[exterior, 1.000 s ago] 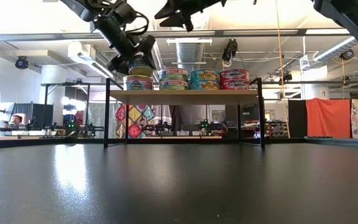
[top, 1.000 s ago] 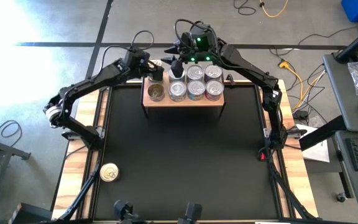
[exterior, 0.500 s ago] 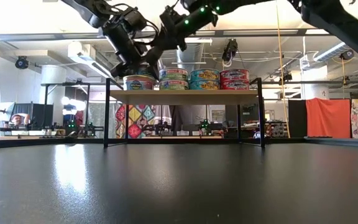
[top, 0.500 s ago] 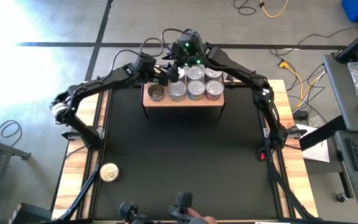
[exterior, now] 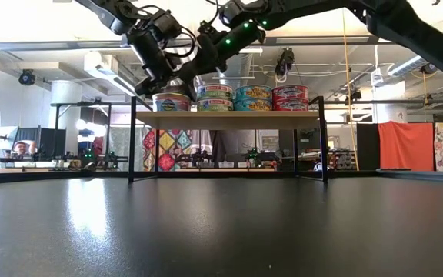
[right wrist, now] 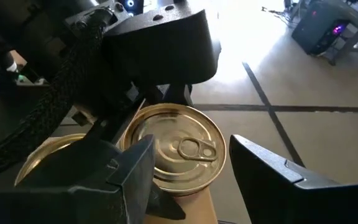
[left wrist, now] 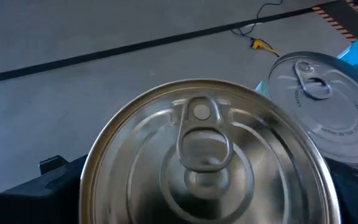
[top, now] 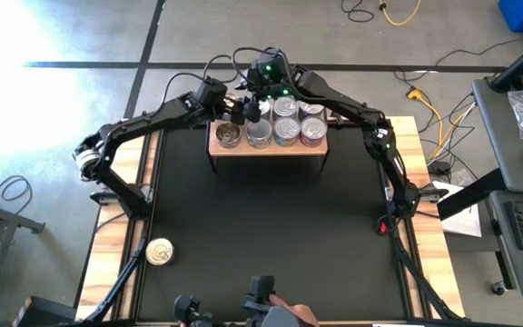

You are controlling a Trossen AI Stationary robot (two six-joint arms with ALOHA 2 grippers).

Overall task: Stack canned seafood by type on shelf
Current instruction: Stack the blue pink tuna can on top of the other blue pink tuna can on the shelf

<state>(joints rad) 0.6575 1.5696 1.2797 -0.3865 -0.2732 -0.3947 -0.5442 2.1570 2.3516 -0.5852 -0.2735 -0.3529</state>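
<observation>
The light-wood shelf (top: 266,147) stands at the table's far side. On it are several silver-lidded tins (top: 286,132) with red, green and blue labels (exterior: 252,98), and a gold tin (top: 229,135) at its front left. A second gold tin (right wrist: 179,152) stands at the shelf's far left corner, behind the first. My left gripper (top: 238,108) reaches over this tin from the left, jaws spread wide around it. My right gripper (right wrist: 191,180) hovers open just to its right, clear of it. One more tin (top: 159,252) lies on the black table's near left. My left gripper has its fingers (right wrist: 114,127) at the two sides of the far gold tin's rim (right wrist: 135,134), coming slanting down from the table's left. I cannot tell whether they touch it. The tin stands upright with its base on the shelf.
Both arms crowd the shelf's far left corner. The black table (top: 271,218) in front of the shelf is bare apart from the loose tin. A person's hand (top: 284,317) shows at the near edge. Cables lie on the floor beyond the table.
My left gripper has sunk with the gold tin, from above the front gold tin down behind it at the shelf's far left corner. My right gripper has come down and toward the table's left, rolling, until it stands beside that tin.
</observation>
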